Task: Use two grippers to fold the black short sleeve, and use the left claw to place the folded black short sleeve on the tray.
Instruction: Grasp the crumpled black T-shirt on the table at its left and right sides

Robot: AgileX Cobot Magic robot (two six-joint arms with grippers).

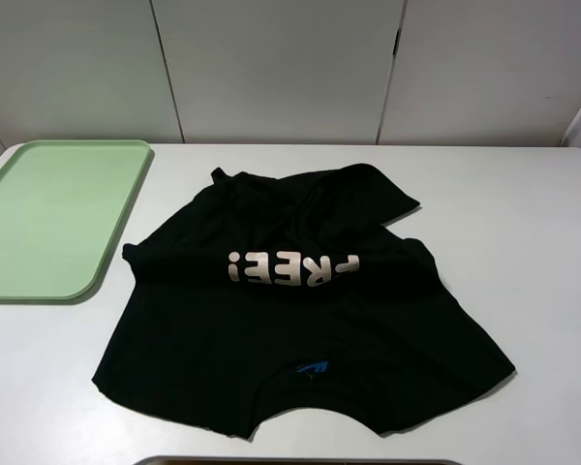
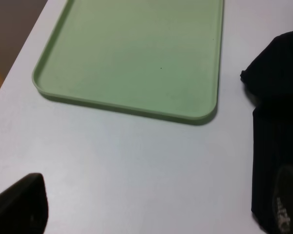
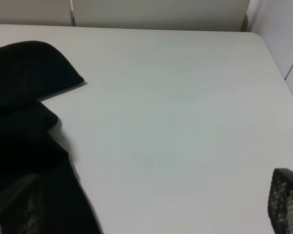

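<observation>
The left pincer [image 2: 154,209], a black two-finger claw, is spread wide with nothing between its jaws. One finger [image 2: 19,207] hangs over the bare white tabletop [image 2: 136,161]. The other is over the edge of the black short-sleeved cotton T-shirt [image 2: 278,97]. That finger does not touch the cloth.

The right pincer [image 3: 151,204], its black twin with mesh-textured fingertips, is also wide apart and grips nothing. One tip [image 3: 288,200] is above plain table. The other is blurred, in front of the T-shirt [image 3: 19,122], and does not touch it either. Neither pincer shows in the high view.

From the high camera, the T-shirt [image 1: 300,320] lies rumpled around the middle of the table [image 1: 523,213]. Its neck opening and small blue label [image 1: 311,369] are toward the near edge. The far part of the cloth is bunched and lapped over itself. Pale pinkish "FREE!" lettering [image 1: 292,270] runs upside down across the middle of it. One flap of cloth points toward the far right, and the sleeves spread toward the near side.

The large pale green rectangular plastic tray [image 1: 39,223], with rounded corners and a low raised rim, sits on the far left of the table. It is near the T-shirt but apart from it, with a narrow strip of white surface between the tray's long edge and the nearest fold of black cloth. Pale wall panels [image 1: 271,68] stand behind the table.
</observation>
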